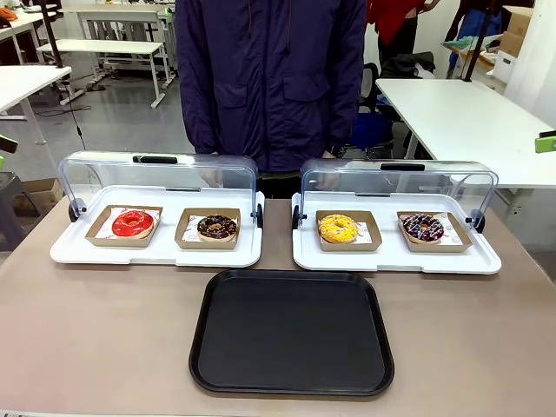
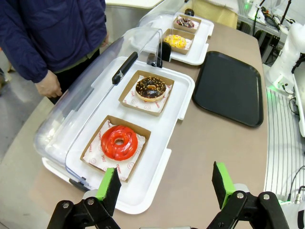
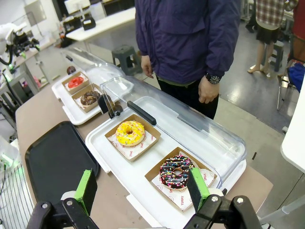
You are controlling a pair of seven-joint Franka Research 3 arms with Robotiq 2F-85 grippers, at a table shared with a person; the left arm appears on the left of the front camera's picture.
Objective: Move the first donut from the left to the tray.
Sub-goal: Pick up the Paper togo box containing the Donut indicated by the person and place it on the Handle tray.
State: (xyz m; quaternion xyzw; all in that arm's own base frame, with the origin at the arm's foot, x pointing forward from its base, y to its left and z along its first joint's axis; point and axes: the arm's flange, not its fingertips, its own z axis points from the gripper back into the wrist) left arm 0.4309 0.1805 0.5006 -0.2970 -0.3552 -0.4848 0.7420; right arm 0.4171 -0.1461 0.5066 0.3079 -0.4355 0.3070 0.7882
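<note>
Red donut (image 1: pixel 132 223) sits in its white tray (image 1: pixel 78 252) — black tray (image 1: pixel 291 332) bare.

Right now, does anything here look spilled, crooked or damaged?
Nothing stands out. The glossy red-glazed ring donut sits whole in its brown cardboard holder on the left white tray, both clear domed lids are raised, and the flat black plastic tray lies square.
</note>
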